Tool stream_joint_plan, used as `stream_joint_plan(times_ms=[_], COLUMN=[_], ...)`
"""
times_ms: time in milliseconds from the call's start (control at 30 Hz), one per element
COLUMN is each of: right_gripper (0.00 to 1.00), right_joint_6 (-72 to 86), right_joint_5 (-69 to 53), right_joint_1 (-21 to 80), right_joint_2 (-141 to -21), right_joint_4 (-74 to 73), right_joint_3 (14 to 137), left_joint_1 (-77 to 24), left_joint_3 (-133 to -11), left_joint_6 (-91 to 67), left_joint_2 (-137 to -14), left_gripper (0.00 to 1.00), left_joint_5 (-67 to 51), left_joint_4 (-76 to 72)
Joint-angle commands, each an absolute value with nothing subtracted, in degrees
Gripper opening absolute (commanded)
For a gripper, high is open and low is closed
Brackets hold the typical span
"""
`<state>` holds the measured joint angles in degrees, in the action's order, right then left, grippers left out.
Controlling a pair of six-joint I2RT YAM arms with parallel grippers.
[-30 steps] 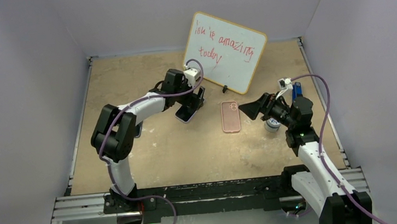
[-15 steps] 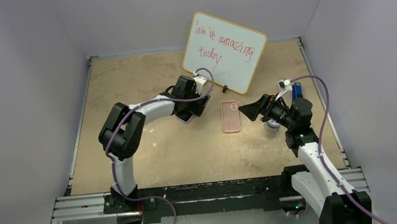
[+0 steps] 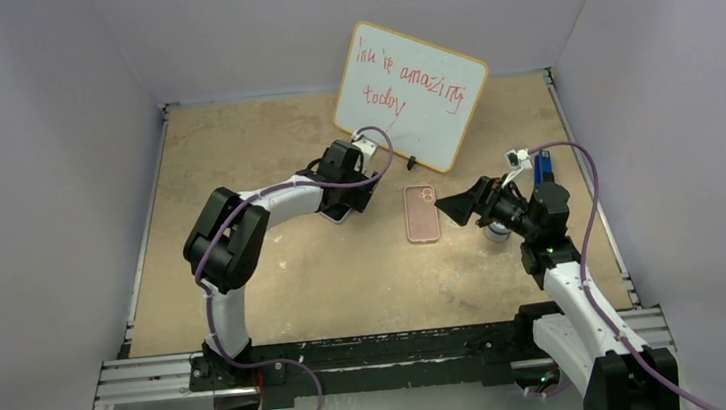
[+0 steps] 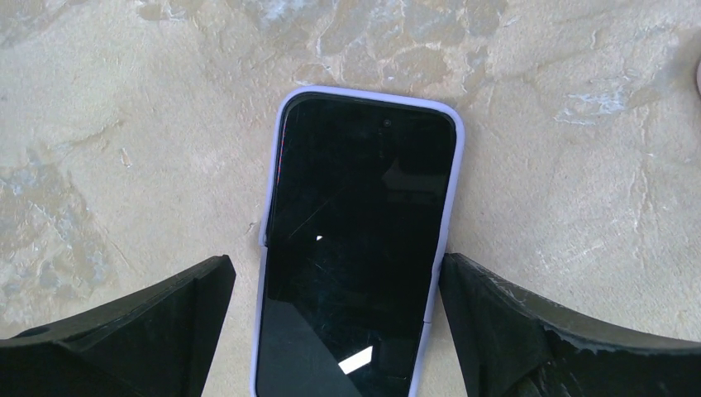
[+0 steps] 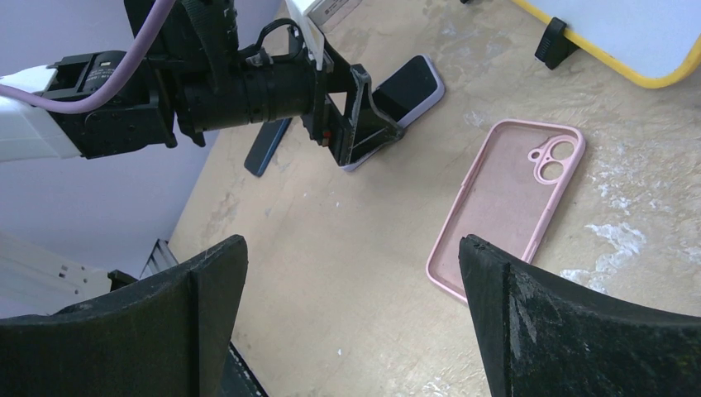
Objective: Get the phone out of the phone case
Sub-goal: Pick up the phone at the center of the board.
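A phone with a black screen (image 4: 355, 248) lies face up in a lavender case (image 4: 452, 190) on the table. My left gripper (image 4: 335, 263) is open and low over the phone's near half, one finger on each long side. The right finger (image 4: 496, 314) is at the case edge, while the left finger (image 4: 165, 322) stands a little off it. The top view shows this gripper (image 3: 350, 198) over the phone (image 3: 338, 212). My right gripper (image 5: 354, 244) is open and empty, hovering right of an empty pink case (image 5: 506, 203), which also shows in the top view (image 3: 421, 212).
A whiteboard (image 3: 409, 67) with red writing leans at the back, its feet just behind the pink case. A dark flat phone-like object (image 5: 266, 149) lies under the left forearm. A blue object (image 3: 541, 165) and a small white cylinder (image 3: 495, 233) sit near the right arm.
My left gripper has dropped down over the lavender-cased phone, turning to straddle it. The right arm has barely moved.
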<state>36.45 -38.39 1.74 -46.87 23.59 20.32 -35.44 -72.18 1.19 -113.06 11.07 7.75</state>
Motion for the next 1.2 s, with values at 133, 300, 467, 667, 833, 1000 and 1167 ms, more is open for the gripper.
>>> stream_joint_plan(times_ms=[133,300,467,667,833,1000,1167], right_gripper=[0.99,0.99,0.99,0.99,0.99,0.99,0.99], right_joint_6=[36.65,35.92,35.8,34.84,36.48,37.51,39.83], right_joint_5=[-40.87,-41.18,-41.34,-33.04,-25.94,-18.91,-11.16], right_joint_1=[1.55,1.52,3.11,12.7,21.19,28.63,34.6], right_joint_2=[-47.01,-46.77,-46.78,-47.16,-49.87,-52.38,-54.05], right_joint_4=[27.01,26.02,26.11,26.31,30.62,34.27,37.13], right_joint_3=[19.8,19.77,19.48,19.25,18.41,17.2,14.6], left_joint_1=[-32.06,-30.1,-29.97,-29.97,-29.97,-29.97,-30.1], left_joint_3=[-72.59,-71.63,-71.54,-69.24,-64.21,-56.21,-46.2], left_joint_6=[-2.79,-5.19,-5.93,-7.98,-13.57,-21.7,-32.74], left_joint_2=[-113.58,-114.29,-115.49,-115.71,-110.76,-104.39,-100.0], left_gripper=[1.0,1.0,0.95,0.82,0.69,0.46,0.28], left_joint_5=[6.21,1.78,-0.9,-0.54,-2.01,-6.44,-12.85], left_joint_4=[7.31,6.92,7.51,7.93,5.69,-1.28,-12.78])
